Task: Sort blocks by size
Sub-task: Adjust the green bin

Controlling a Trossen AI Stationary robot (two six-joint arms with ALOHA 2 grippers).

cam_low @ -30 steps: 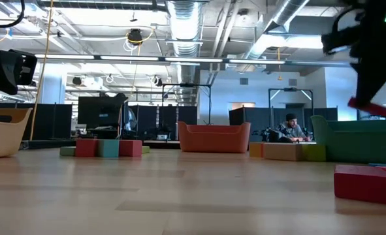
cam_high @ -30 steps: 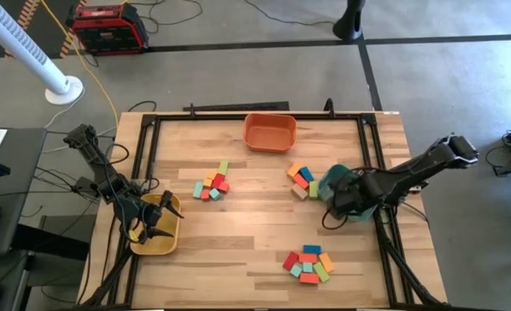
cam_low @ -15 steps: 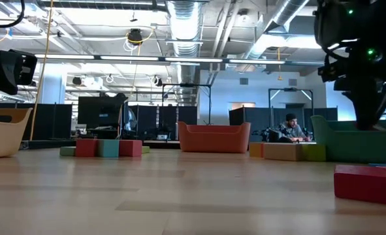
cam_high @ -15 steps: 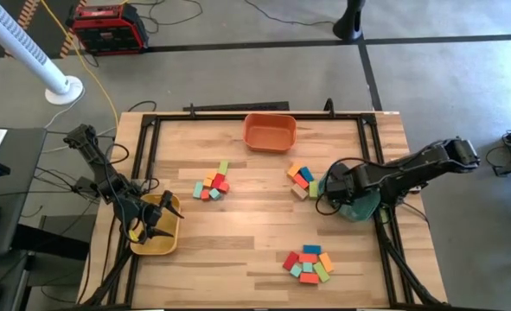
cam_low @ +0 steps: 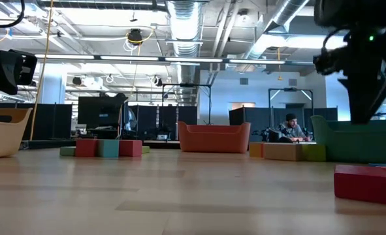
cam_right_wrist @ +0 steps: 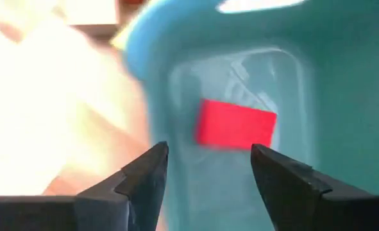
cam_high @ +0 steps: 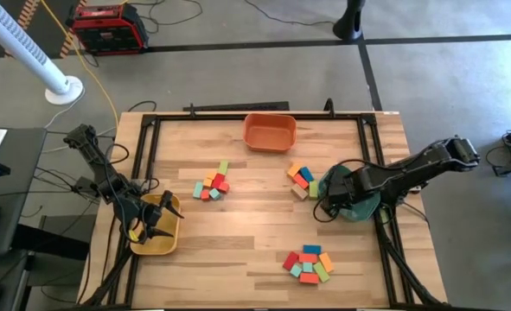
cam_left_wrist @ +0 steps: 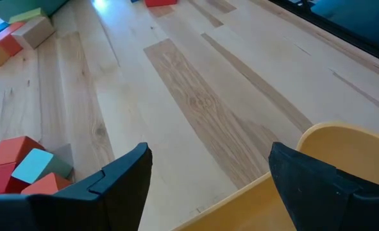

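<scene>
presently on the worktop (cam_high: 255, 233): three clusters of blocks, one left of centre (cam_high: 213, 184), one beside the teal tray (cam_high: 303, 179), one near the front edge (cam_high: 309, 263). a red block (cam_right_wrist: 235, 123) lies loose on the floor of the teal tray (cam_high: 359, 207), free of any grip. right pincer (cam_right_wrist: 208, 173) hangs above that tray, fingers apart, nothing between them. left pincer (cam_left_wrist: 208, 179) hangs over the yellow tray (cam_high: 156, 239) at the left edge, fingers wide apart, empty. orange tray (cam_high: 270, 131) sits at the far edge. a person (cam_low: 290, 128) sits in the room behind.
</scene>
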